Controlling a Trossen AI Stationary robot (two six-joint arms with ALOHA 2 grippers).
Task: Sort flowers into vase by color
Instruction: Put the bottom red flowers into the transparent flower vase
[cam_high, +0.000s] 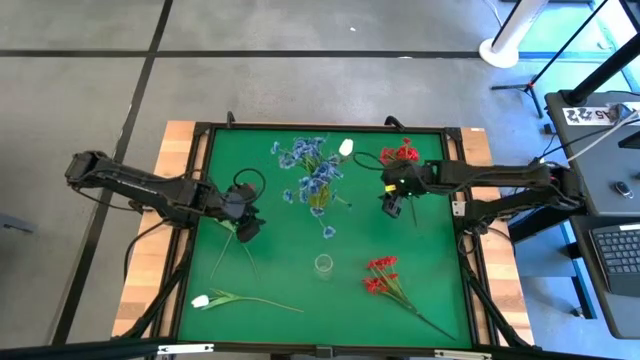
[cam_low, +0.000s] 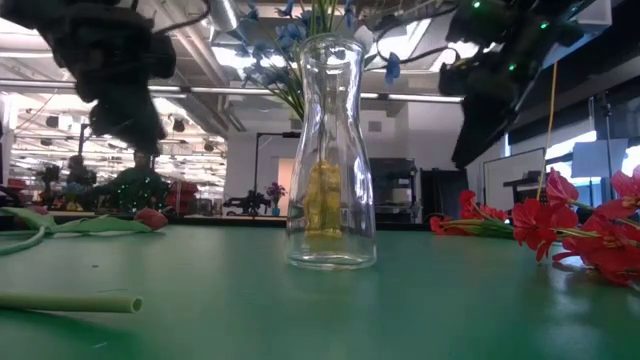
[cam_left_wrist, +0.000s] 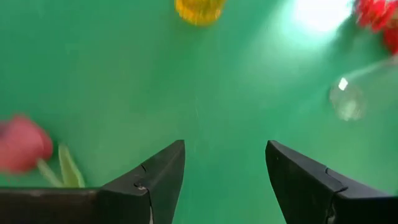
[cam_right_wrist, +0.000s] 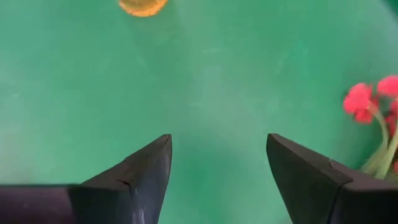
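Note:
Blue flowers (cam_high: 312, 170) stand in a yellow vase (cam_high: 318, 200) at the table's middle far side, with a white bud (cam_high: 346, 147) beside them. An empty clear glass vase (cam_high: 323, 265) stands nearer. One red spray (cam_high: 385, 280) lies at the near right and another (cam_high: 400, 154) at the far right. A white tulip (cam_high: 200, 300) lies at the near left. A dark pink bud (cam_left_wrist: 22, 144) on a green stem (cam_high: 224, 256) lies by my left gripper (cam_high: 247, 228), which hovers open. My right gripper (cam_high: 393, 207) hovers open near the far red spray (cam_right_wrist: 367, 106).
The green mat (cam_high: 270, 280) sits inside a dark frame with wooden edges (cam_high: 140, 290). In the low view the cut end of a stem (cam_low: 70, 301) lies near the front left. Bare mat shows between the clear vase (cam_low: 330, 150) and the near red spray (cam_low: 560, 225).

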